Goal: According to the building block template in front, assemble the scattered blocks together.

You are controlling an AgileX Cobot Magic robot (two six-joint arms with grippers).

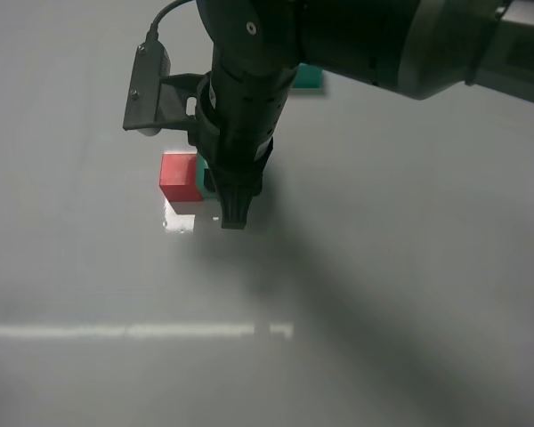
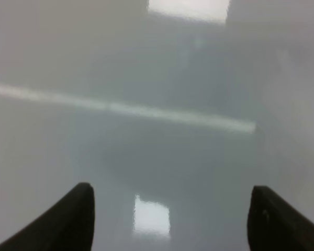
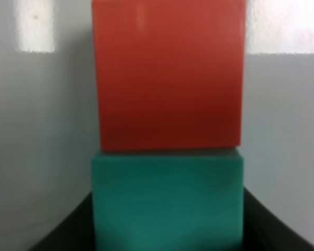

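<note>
While L gripper (image 2: 170, 219) gapes, R gripper (image 1: 234, 216) clamps green cube (image 3: 167, 201) against red cube (image 3: 167, 73).

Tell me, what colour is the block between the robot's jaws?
Teal-green, pressed against a red block; the right wrist view shows it best.

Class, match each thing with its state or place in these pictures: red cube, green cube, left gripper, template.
Things:
1. red cube
2. green cube
3. left gripper
4. template

States or places:
A. clamped in the right gripper
B. open, nothing between its fingers
C. flush against the green cube, in no gripper
D. set apart from the cubes, mostly hidden

Pairs: 1-C, 2-A, 3-B, 4-D
</note>
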